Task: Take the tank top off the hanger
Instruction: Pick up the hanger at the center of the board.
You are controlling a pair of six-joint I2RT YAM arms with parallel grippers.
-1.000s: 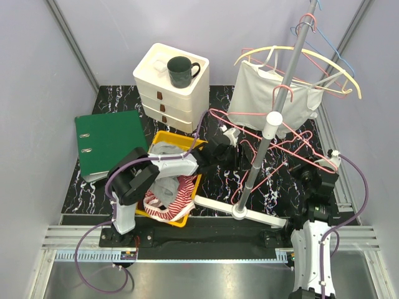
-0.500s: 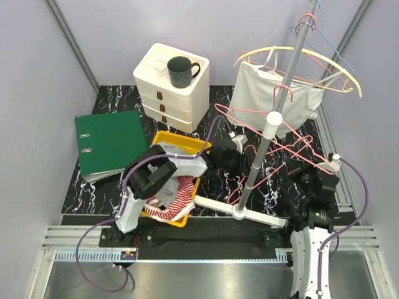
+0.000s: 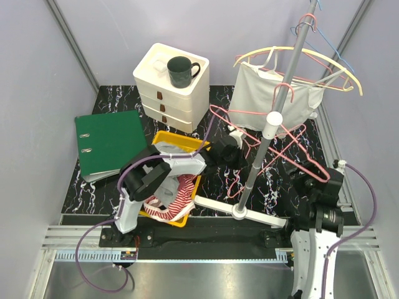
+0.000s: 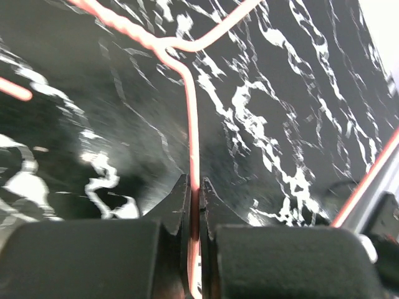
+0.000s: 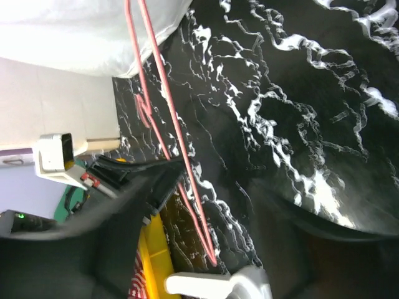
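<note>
Left gripper (image 4: 194,187) has clamped onto a pink wire hanger (image 4: 192,118); right gripper (image 3: 294,169) has released it, jaws apart.
White tank top (image 3: 271,93) hangs on the rack (image 3: 255,165) near the table's far right corner, not yet removed.

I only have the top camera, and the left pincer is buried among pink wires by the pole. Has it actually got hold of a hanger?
Observer: Yes. The left wrist view shows the left pincer shut on a pink hanger, its wire pinched straight between the fingers.
Operator: And the right pincer?
Observer: In its own wrist view the right pincer is open, with pink wire lying beyond the fingers and neither finger pressing on it.
Operator: Is the tank top near that wire?
Observer: The right wrist view shows the wire crossing the white tank top at the top edge; I cannot tell whether they touch.
</note>
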